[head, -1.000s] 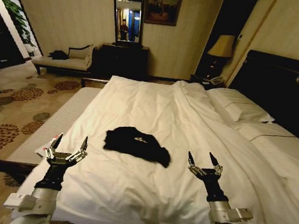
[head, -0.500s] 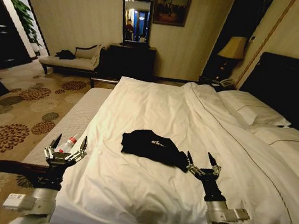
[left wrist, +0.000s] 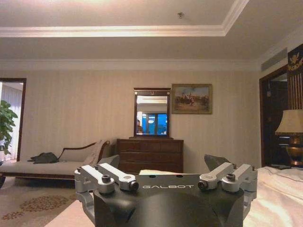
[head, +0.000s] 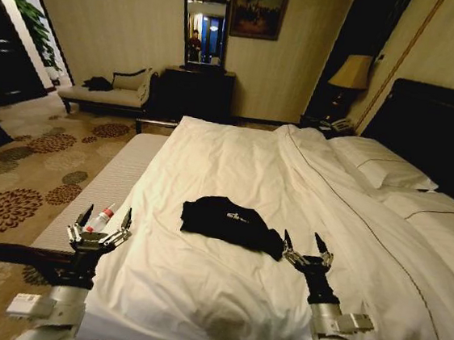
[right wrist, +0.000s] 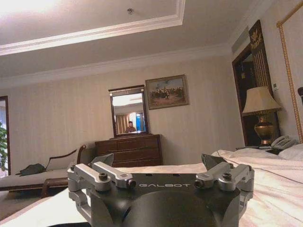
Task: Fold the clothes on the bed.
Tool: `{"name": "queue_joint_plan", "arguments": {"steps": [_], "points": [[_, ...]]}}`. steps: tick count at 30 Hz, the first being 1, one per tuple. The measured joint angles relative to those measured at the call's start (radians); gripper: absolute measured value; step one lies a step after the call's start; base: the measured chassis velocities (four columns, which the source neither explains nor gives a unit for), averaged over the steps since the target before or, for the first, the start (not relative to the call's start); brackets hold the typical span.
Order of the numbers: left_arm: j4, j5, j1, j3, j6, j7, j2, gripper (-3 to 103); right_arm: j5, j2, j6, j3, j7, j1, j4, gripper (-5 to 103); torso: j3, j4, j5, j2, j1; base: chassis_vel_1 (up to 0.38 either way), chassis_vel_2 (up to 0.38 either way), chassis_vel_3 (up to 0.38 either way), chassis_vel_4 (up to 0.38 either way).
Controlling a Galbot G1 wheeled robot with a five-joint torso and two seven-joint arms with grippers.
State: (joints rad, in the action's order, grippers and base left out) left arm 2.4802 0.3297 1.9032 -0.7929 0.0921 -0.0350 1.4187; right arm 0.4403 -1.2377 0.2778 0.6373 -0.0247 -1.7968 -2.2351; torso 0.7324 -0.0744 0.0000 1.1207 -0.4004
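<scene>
The clothes (head: 229, 223), a black T-shirt with small white lettering, lie crumpled on the white duvet of the bed (head: 222, 291), near its foot. My left gripper (head: 103, 224) is open, held over the bed's left edge and well left of the shirt. My right gripper (head: 302, 244) is open too, raised just right of the shirt's near corner, empty. In the left wrist view the left gripper (left wrist: 163, 165) points across the room, fingers spread. The right wrist view shows the right gripper (right wrist: 161, 163) spread the same way, above the duvet (right wrist: 279, 189).
White pillows (head: 382, 163) and a dark headboard (head: 434, 135) are at the right. A pale bench (head: 99, 193) runs along the bed's left side. Patterned carpet (head: 14, 188), a chaise longue (head: 105, 92), a dresser (head: 194, 93) with mirror and a lamp (head: 352, 74) stand beyond.
The whole head view has shifted, first strongly then slightly, so the camera moved and the shirt now sits closer to my right gripper. Both grippers stay open.
</scene>
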Motion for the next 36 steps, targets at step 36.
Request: {"name": "queue_joint_plan", "arguments": {"steps": [36], "points": [[-0.276, 0.296, -0.429, 0.101, -0.492, 0.163, -0.289, 100, 0.042, 0.096, -0.012, -0.087, -0.081, 0.197, 0.169, 100, 0.000, -0.0002, 0.0000, 0.000, 0.000, -0.081, -0.104, 0.080, 0.102]]}}
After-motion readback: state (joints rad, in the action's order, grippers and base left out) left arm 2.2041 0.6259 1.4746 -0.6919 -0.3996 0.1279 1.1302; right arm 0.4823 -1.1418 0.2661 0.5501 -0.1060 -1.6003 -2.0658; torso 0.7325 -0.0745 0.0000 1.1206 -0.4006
